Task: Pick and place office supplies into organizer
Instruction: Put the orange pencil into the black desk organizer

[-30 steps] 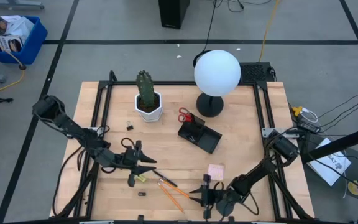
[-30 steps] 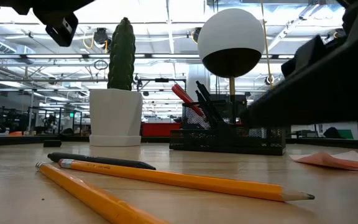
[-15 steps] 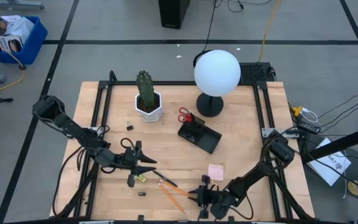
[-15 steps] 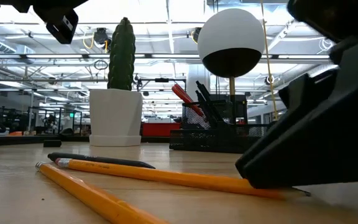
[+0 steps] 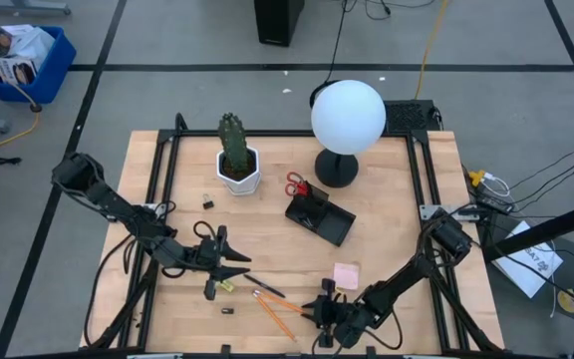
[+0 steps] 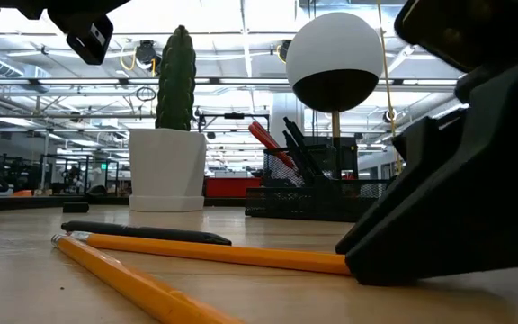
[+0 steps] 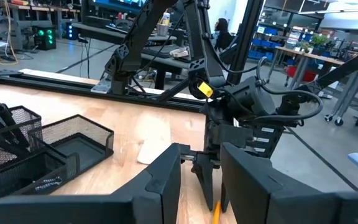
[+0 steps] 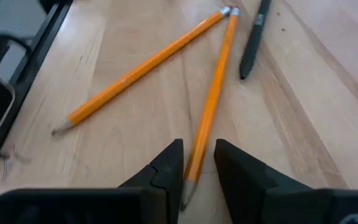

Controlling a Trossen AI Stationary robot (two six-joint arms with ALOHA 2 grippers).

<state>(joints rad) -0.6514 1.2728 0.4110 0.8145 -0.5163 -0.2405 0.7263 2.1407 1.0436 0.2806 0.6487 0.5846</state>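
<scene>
Since a second ago the right end effector [image 8: 197,165] has come down to the table at the orange pencils [image 5: 277,311], its slightly parted fingers now straddling one pencil's tip without clenching it; a black pen [image 5: 264,287] lies beside them. Left end effector [image 5: 229,269] hovers unmoved near the left edge, grasping nothing visible; farther back, mid-table, sits the organizer [image 5: 320,217] holding red-handled scissors [image 5: 296,185].
</scene>
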